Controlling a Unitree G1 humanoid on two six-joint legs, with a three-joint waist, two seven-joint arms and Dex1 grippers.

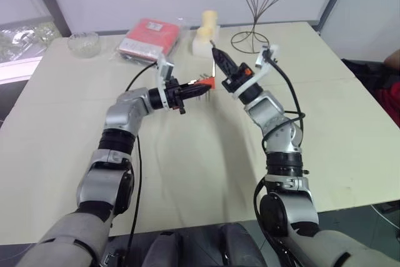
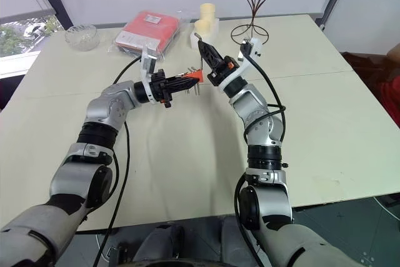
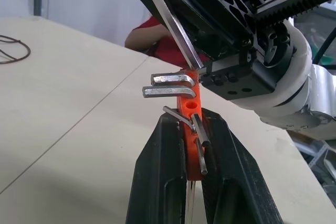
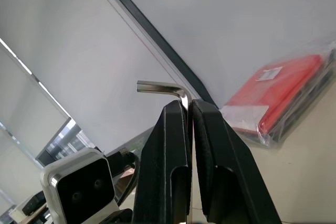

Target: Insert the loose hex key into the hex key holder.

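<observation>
Left eye view: the left gripper (image 1: 199, 90) is clamped on the small red-orange plastic hex key holder (image 1: 207, 82), holding it in the air above the pale beige table (image 1: 187, 154), roughly over its middle. The holder's long axis runs level, pointing toward the right gripper (image 1: 215, 52), which is closed on the thin L-shaped grey metal loose hex key (image 1: 214, 60). The right gripper slants up and away from the holder, its base just beside the holder's far end. Beyond the holder, near the table's far edge, lie a flat red packet in clear wrap (image 1: 150, 35), a cream foam block (image 1: 205, 34), a clear glass bowl (image 1: 83, 43) and a dark wire stand (image 1: 256, 4).

Left wrist view: the left gripper's two black fingers (image 3: 163, 171) pinch the holder (image 3: 190, 114) by its sides, its long axis in line with the fingers. Several short grey keys (image 3: 170, 85) stick out sideways from the holder. The loose hex key's long shaft (image 3: 165, 19) slants down to the holder's tip and meets it there; whether it has entered a hole I cannot tell.

Right wrist view: the right gripper's fingers (image 4: 170, 156) are shut on the loose hex key (image 4: 163, 87), its shaft running along the fingers and its short bent end jutting sideways past the fingertips. The red packet (image 4: 278, 98) lies behind.
</observation>
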